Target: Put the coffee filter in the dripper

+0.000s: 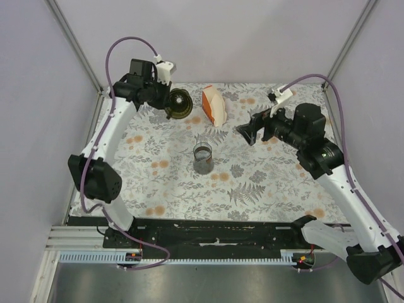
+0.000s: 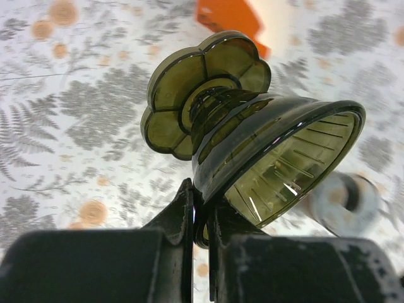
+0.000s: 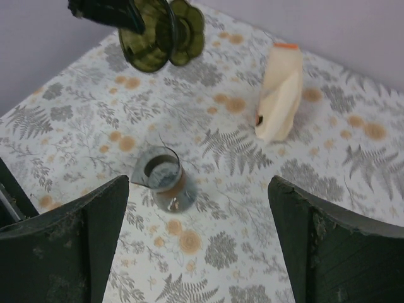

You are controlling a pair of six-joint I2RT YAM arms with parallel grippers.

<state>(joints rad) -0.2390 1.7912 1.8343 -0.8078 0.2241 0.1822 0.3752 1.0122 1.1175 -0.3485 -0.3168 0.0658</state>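
The dark green dripper [image 1: 178,104] is off its base, tipped on its side in the air above the table, left of centre. My left gripper [image 1: 163,103] is shut on its rim; the left wrist view shows the jaws [image 2: 201,208] pinching the rim of the ribbed funnel [image 2: 265,145]. The dripper also shows in the right wrist view [image 3: 158,35]. My right gripper [image 1: 245,134] is open and empty above the right half of the table, its opening [image 3: 197,183] facing the cup. No single white paper filter is in view.
A grey glass cup [image 1: 203,158] stands upright mid-table, also in the right wrist view [image 3: 163,178] and blurred in the left wrist view [image 2: 344,202]. An orange-and-cream wedge pack [image 1: 213,105] stands at the back, right of the dripper [image 3: 279,95]. Walls enclose the table.
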